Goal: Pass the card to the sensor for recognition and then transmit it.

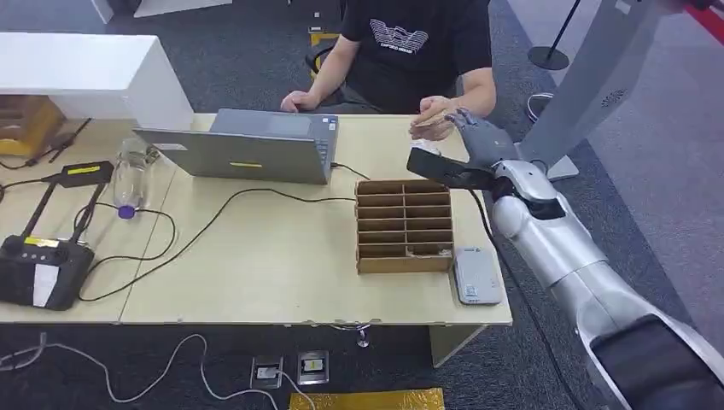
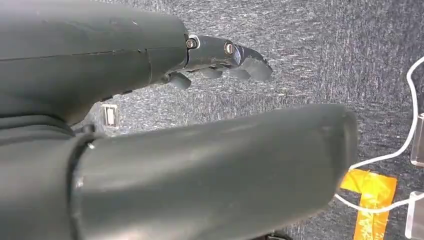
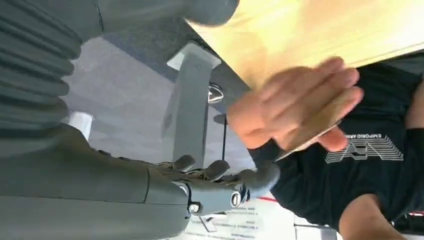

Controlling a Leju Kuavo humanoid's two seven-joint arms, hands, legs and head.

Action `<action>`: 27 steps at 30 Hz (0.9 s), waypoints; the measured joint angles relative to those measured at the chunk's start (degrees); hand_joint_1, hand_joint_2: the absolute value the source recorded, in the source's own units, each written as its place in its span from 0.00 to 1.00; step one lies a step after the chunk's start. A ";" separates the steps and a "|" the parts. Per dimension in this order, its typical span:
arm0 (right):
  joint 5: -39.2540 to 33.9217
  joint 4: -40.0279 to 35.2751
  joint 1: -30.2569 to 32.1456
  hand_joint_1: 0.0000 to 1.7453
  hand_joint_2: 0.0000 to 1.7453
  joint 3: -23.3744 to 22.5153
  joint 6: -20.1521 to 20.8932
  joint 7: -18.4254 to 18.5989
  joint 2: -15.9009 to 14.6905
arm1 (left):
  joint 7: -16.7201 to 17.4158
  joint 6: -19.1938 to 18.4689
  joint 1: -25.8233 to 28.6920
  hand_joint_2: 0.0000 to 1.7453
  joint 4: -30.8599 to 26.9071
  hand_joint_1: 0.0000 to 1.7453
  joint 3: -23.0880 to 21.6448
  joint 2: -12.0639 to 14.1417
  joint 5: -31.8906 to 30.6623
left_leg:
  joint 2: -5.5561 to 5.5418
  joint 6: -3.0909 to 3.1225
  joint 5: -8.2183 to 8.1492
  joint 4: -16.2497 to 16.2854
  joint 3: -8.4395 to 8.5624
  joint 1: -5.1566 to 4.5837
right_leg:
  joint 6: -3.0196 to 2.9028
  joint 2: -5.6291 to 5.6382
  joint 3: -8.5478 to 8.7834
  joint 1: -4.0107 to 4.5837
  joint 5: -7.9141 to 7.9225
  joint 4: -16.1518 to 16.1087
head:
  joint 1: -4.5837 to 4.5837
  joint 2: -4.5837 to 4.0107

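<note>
While the right hand (image 1: 480, 137) reaches over the table's far edge with fingers spread, holding nothing | the thin flat card (image 3: 312, 131) sits in the person's hand (image 3: 295, 112) just beyond it | slotted cardboard organiser (image 1: 404, 225), contents unclear | left hand (image 2: 220, 60) hangs empty over speckled carpet, fingers loosely apart.

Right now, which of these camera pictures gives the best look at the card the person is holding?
The right wrist view: the card is close and large, pinched in the person's hand just beyond the robot's right hand, which is empty. The head view shows it small, mostly hidden at the table's far edge. The left wrist view looks down at carpet.
</note>
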 joint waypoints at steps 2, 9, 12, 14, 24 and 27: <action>-1.01 -2.55 1.53 0.00 0.00 -0.55 0.00 1.73 -0.94 | 0.02 0.15 0.04 0.00 0.00 0.00 0.00 -0.02 0.44 | 0.00 0.00 0.00 0.00 0.01 0.00 | 0.00 -0.02 0.01 0.00 0.00 -0.01 | 0.00 0.00; -10.72 -18.75 12.02 0.00 0.00 -5.42 0.22 9.91 -7.96 | 0.15 1.14 0.57 0.00 0.00 0.00 0.00 -0.04 2.04 | 0.00 0.01 -0.04 0.01 0.01 -0.02 | 0.00 -0.01 0.00 -0.01 0.00 -0.08 | 0.00 0.00; -10.73 -27.54 17.60 0.00 1.00 -7.72 1.22 14.23 -12.42 | 0.15 1.64 0.64 0.00 0.00 0.00 0.00 -0.06 2.50 | 0.00 0.01 -0.05 0.01 0.02 -0.03 | 0.00 -0.04 -0.01 -0.02 -0.01 -0.10 | 0.00 0.00; -7.59 -33.44 21.08 0.00 1.00 -8.76 0.57 15.58 -16.13 | 0.15 2.36 0.71 0.00 0.00 0.00 0.00 -0.13 2.69 | 0.00 0.00 -0.11 0.01 0.00 -0.02 | 0.00 -0.03 0.00 -0.02 -0.01 -0.10 | 0.00 0.00; -1.97 -49.53 30.73 0.00 1.00 -8.90 -0.42 18.64 -22.82 | 0.61 3.56 0.67 0.00 0.00 0.00 0.00 -0.76 3.54 | 0.28 -0.12 -0.18 -0.01 0.11 0.02 | -0.02 0.17 0.01 0.02 -0.02 -0.01 | -0.04 0.00; -0.12 -52.24 33.59 0.00 1.00 -8.22 -1.55 20.45 -22.78 | 0.68 3.93 0.57 0.00 0.00 0.00 0.00 -1.03 3.61 | 0.24 -0.12 -0.18 -0.01 0.09 0.02 | -0.04 0.15 0.02 0.02 -0.03 0.00 | -0.02 0.00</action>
